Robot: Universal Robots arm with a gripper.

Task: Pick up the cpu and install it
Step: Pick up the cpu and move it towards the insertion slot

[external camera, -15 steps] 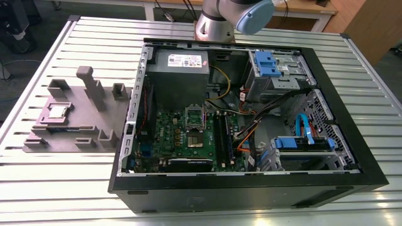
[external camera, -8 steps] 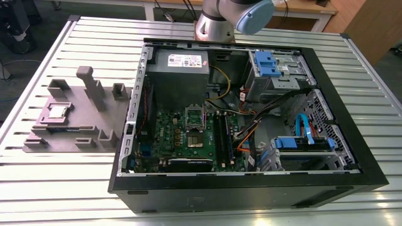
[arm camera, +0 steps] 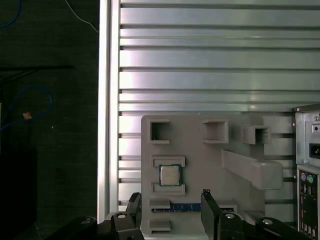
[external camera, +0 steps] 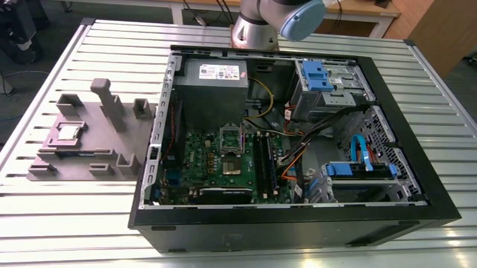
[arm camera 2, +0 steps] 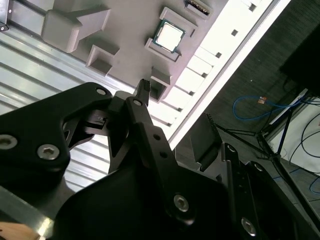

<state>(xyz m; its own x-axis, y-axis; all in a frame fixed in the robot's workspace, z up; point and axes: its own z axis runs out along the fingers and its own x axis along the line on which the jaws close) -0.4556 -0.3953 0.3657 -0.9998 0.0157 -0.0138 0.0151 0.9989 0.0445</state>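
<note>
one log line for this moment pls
gripper: open, empty | cpu: in tray, untouched | computer case: open

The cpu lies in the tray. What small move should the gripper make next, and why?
Probably lower the gripper straight toward the cpu. The cpu lies in its seat on the tray, the gripper is open and empty, and in the first wrist view the cpu sits about midway between its fingertips.
</note>
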